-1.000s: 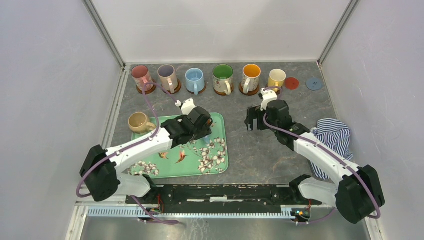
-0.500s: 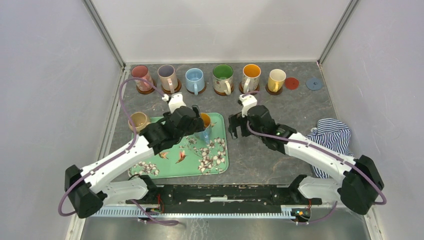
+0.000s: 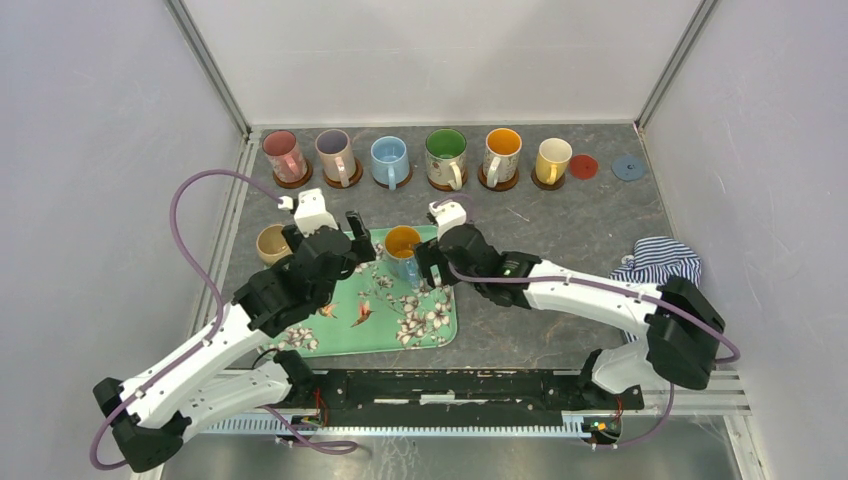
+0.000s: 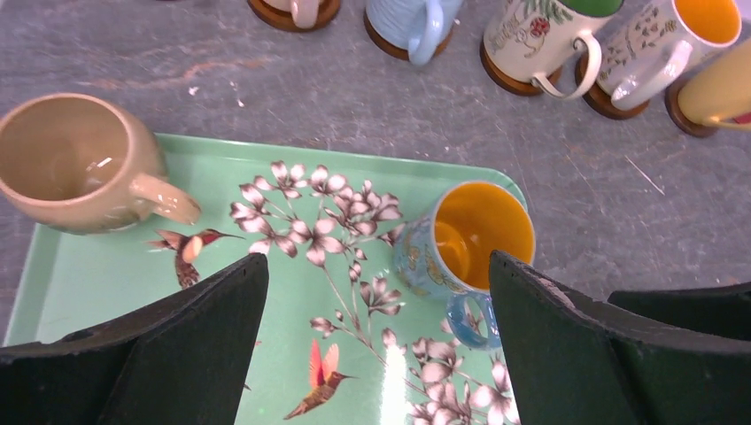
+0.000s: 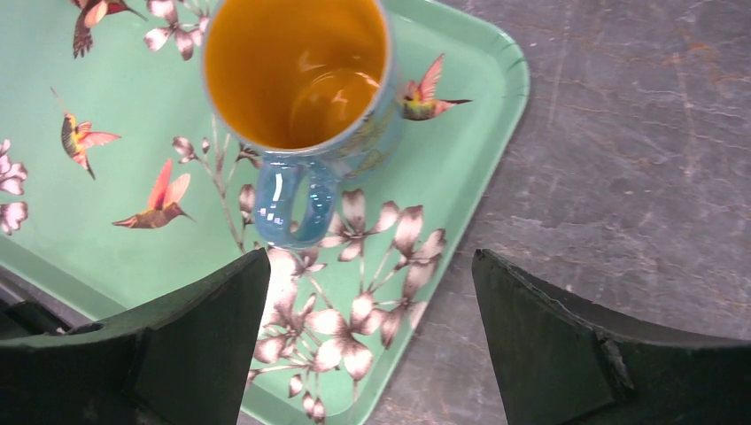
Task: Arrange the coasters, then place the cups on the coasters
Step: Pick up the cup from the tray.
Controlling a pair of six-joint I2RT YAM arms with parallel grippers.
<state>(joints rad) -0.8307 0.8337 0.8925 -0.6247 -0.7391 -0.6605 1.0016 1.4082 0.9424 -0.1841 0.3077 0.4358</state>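
The left gripper (image 4: 374,266) hangs open and empty over the green tray (image 4: 80,274). The right gripper (image 5: 369,261), also open, faces the handle of the blue mug (image 5: 301,80) standing there.

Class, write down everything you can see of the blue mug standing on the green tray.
The mug looks like glossy ceramic, light blue and patterned outside, orange inside, and empty. It has one blue loop handle. It stands upright near the far right corner of the tray, resting on it and touching nothing else.
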